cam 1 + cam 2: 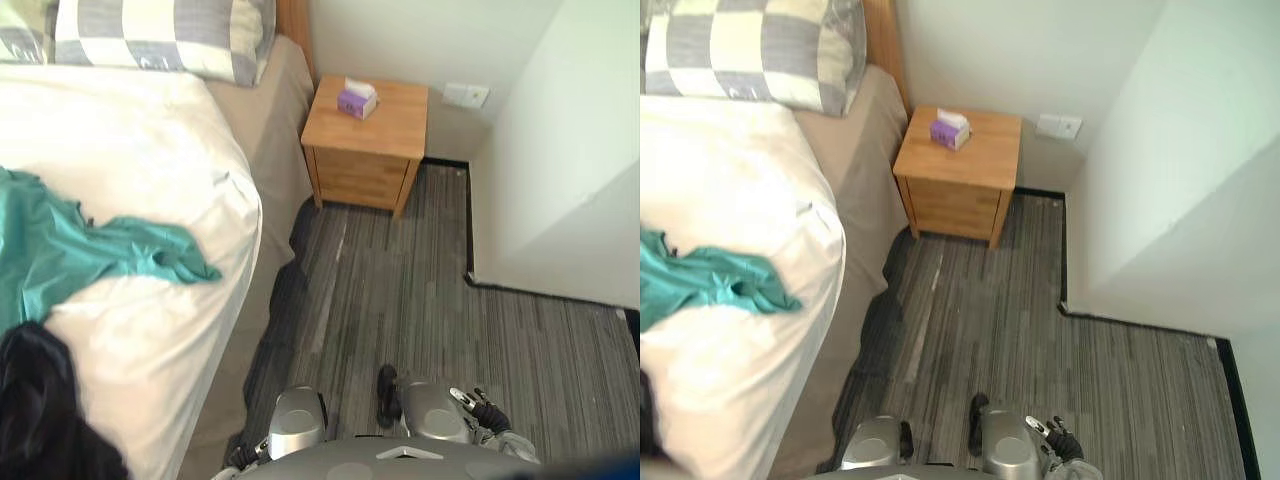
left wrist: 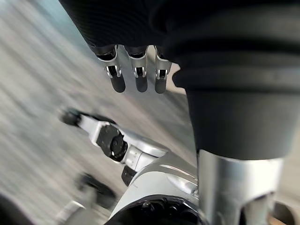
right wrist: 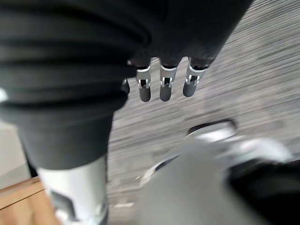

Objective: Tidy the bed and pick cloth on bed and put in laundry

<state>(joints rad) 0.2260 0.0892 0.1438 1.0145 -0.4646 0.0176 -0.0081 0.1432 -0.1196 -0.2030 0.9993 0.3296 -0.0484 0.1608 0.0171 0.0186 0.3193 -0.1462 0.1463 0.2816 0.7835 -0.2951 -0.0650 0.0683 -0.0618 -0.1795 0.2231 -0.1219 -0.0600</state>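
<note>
Bedding fills the left side of both eye views: a white duvet [image 1: 150,140] lies over the bed [image 1: 265,120], and a teal cloth [image 1: 60,255] is spread crumpled on the duvet near its floor-side edge. The left eye view takes in a broad stretch of this cloth running off the frame edge, whereas the right eye view catches just its outer tail. A dark cloth [image 1: 40,400] lies heaped on the bed nearest the camera in the left eye view, touching the teal one; the frame cuts it off and what kind of garment it is cannot be made out. A grey-and-cream checked pillow [image 1: 160,35] sits at the head of the bed against a wooden headboard [image 1: 295,25], both cropped at the top. Just beside the bed stands a light wooden nightstand [image 1: 365,130] with a purple tissue box [image 1: 357,100] on it, and a white wall socket [image 1: 465,95] is on the wall to its right. Grey striped carpet [image 1: 420,300] runs from the bed to a white wall corner [image 1: 560,180] that juts out on the right. The left hand [image 2: 137,75], seen in its wrist view, hangs over the carpet with fingers straight and released; the thumb is hidden. The right hand [image 3: 164,84], in its own wrist view, is likewise slack and released above the carpet. Both hands are well apart from the cloths.
</note>
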